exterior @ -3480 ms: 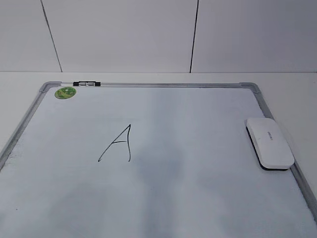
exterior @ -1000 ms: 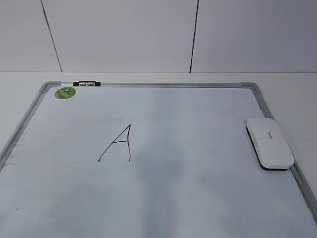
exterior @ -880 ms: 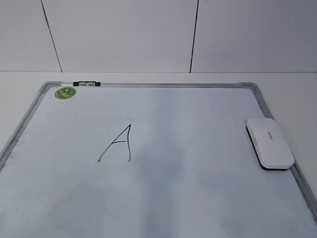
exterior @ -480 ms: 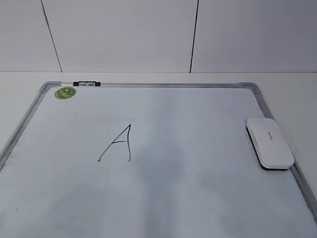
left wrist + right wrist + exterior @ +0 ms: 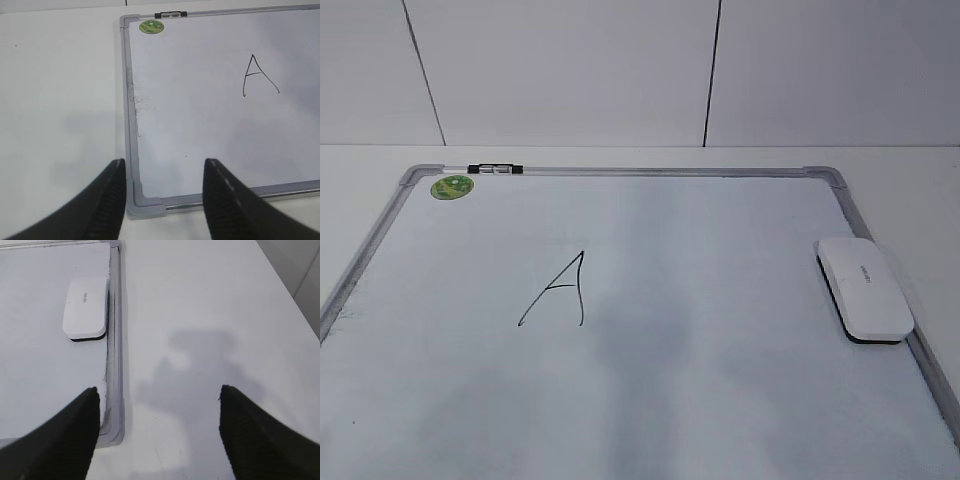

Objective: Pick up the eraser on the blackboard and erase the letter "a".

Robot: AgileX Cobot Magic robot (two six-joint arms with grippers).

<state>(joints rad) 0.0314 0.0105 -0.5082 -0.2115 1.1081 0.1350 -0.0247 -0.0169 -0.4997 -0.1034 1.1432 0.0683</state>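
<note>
The white eraser (image 5: 863, 288) lies flat on the blackboard (image 5: 720, 240) at its right edge, partly over the grey frame; it also shows in the right wrist view (image 5: 86, 307). An angular uppercase "A" (image 5: 560, 290) is drawn left of the board's centre and also shows in the left wrist view (image 5: 257, 77). No lowercase cursive "a" shows in any view. My left gripper (image 5: 164, 162) is open and empty over the board's near left corner. My right gripper (image 5: 159, 390) is open and empty over the table beside the board's near right corner. Neither gripper shows in the exterior view.
A green round sticker (image 5: 452, 186) sits in the board's far left corner, with a black clip (image 5: 492, 169) on the top frame beside it. White table (image 5: 210, 315) lies right of the board and to its left (image 5: 60, 90). A panelled wall stands behind.
</note>
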